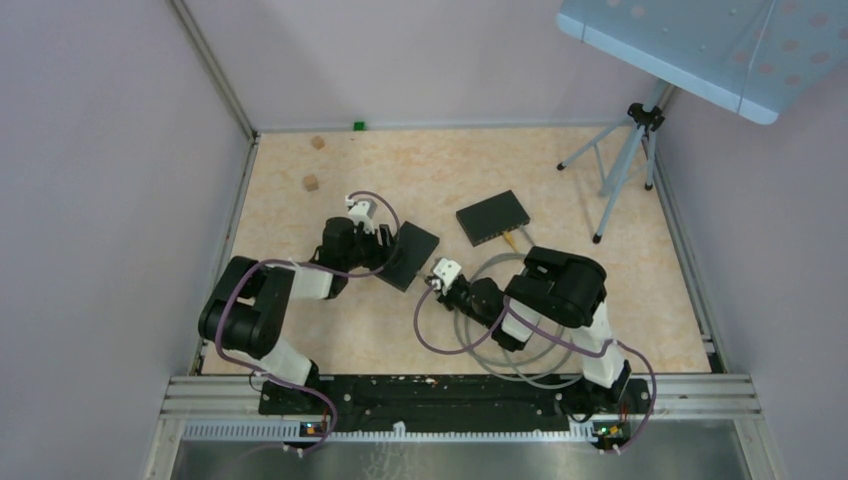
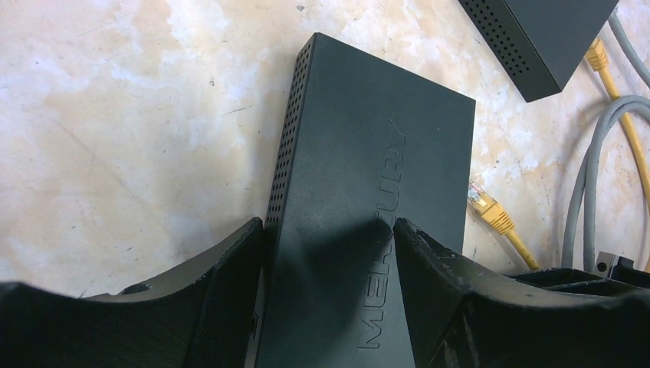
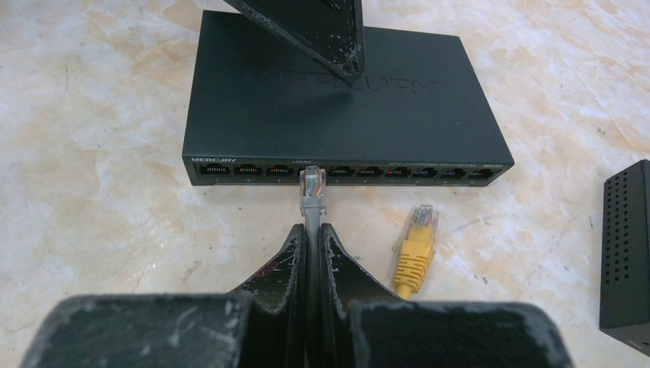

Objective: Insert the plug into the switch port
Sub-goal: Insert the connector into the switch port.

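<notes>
A black Mercury switch lies on the table; its port row faces my right wrist camera. My left gripper is part open around the switch's edge, one finger by its vented side and the other over its top; that finger shows in the right wrist view. My right gripper is shut on a grey cable just behind its clear plug. The plug tip touches the port row at about the fourth port from the left. In the top view my right gripper sits just right of the switch.
A second black switch lies behind, also in the wrist views. A loose yellow plug lies right of my fingers. Grey cable loops near the right arm. A tripod stands at the back right; small wooden blocks at the back left.
</notes>
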Action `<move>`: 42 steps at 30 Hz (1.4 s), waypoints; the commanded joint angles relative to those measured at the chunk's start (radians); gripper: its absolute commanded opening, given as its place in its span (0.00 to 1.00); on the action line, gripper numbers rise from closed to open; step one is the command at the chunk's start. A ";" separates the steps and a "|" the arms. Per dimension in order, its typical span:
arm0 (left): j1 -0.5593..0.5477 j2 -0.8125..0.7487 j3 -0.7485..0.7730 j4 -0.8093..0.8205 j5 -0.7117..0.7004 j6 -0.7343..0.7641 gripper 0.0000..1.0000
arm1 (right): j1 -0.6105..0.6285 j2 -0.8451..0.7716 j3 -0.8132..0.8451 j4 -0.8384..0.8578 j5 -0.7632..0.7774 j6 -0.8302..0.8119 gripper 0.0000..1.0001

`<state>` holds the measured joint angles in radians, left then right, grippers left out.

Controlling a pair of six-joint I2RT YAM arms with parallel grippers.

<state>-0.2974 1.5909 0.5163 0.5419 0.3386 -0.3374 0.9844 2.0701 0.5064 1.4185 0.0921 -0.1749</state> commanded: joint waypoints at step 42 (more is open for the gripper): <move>-0.091 0.046 0.039 -0.079 0.186 0.064 0.64 | -0.131 -0.109 0.142 -0.195 -0.230 0.180 0.00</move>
<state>-0.3016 1.6241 0.5426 0.5537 0.3576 -0.2832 0.8616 2.0632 0.5526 1.3453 -0.1284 0.0387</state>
